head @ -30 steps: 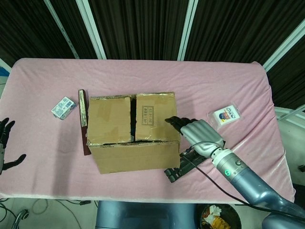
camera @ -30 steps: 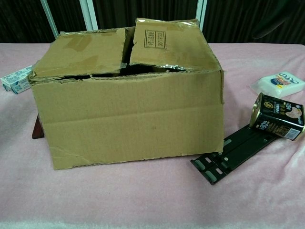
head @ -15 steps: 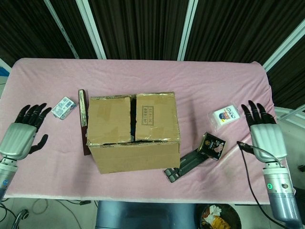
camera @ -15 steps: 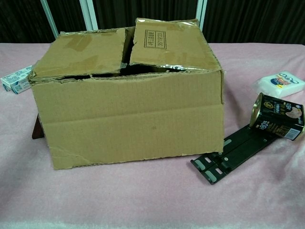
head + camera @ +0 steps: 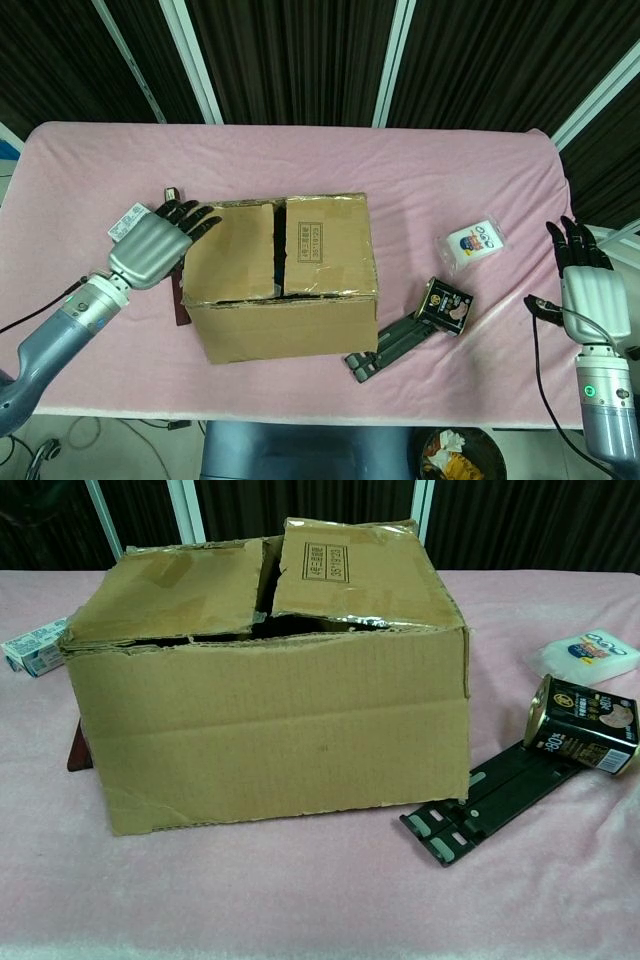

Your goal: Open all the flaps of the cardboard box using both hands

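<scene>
The right hand (image 5: 586, 290) hovers past the surface's (image 5: 420, 180) right edge, fingers spread, holding nothing. The cardboard box (image 5: 280, 275) sits near the front edge at mid-width, its top flaps (image 5: 345, 570) folded down. The left hand (image 5: 157, 243), fingers extended and empty, reaches the box's left top edge.

One cardboard box (image 5: 278, 275), its two top flaps lying down. Two robot hands: the left robot hand (image 5: 155, 245) and the right robot hand (image 5: 585, 292). One dark tin (image 5: 445, 303), one black bracket (image 5: 395, 344), one white packet (image 5: 475, 241), one small carton (image 5: 127, 221), one dark red slat (image 5: 178, 310).
</scene>
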You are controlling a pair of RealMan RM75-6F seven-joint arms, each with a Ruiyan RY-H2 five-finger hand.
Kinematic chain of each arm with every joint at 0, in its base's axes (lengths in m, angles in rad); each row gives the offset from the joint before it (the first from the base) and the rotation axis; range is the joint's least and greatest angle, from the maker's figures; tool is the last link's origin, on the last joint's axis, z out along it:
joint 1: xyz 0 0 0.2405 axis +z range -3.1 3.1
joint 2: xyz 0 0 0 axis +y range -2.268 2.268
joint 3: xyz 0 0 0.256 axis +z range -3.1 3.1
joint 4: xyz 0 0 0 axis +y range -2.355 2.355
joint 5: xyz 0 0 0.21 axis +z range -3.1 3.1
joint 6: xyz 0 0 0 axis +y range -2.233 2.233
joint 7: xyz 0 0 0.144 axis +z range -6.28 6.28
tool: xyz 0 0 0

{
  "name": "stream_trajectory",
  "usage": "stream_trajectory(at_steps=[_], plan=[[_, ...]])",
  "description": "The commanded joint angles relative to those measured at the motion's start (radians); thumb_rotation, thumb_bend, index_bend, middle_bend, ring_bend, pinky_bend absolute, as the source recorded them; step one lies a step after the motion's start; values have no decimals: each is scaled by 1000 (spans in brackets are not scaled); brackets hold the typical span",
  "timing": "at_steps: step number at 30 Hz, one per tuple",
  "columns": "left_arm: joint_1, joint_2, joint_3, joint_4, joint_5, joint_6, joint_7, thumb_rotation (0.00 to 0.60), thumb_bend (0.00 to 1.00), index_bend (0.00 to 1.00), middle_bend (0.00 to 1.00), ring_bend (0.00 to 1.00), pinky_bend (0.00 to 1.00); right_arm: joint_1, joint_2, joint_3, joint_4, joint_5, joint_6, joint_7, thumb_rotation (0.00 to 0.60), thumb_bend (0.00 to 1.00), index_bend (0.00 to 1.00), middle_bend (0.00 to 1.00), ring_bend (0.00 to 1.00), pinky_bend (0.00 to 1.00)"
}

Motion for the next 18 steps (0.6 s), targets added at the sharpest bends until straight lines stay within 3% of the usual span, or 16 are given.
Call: stream_trajectory(at_steps=[1, 7, 18], plan=[[-138, -63, -15, 58, -99, -117, 93, 600, 844, 107, 98, 85, 169, -7, -6, 16, 16, 4, -13, 26, 600, 216, 0, 6, 29, 244], [-299, -156, 18, 153, -221, -202, 182, 600, 894, 127, 143, 153, 198, -20, -12, 35, 37, 6, -34, 60, 600, 218, 0, 6, 29, 244], [-485, -312, 116, 268, -350, -212, 281, 600, 952, 192, 256, 246, 293, -45, 1, 71, 45, 10, -52, 102, 600, 226, 0, 6, 29, 244]])
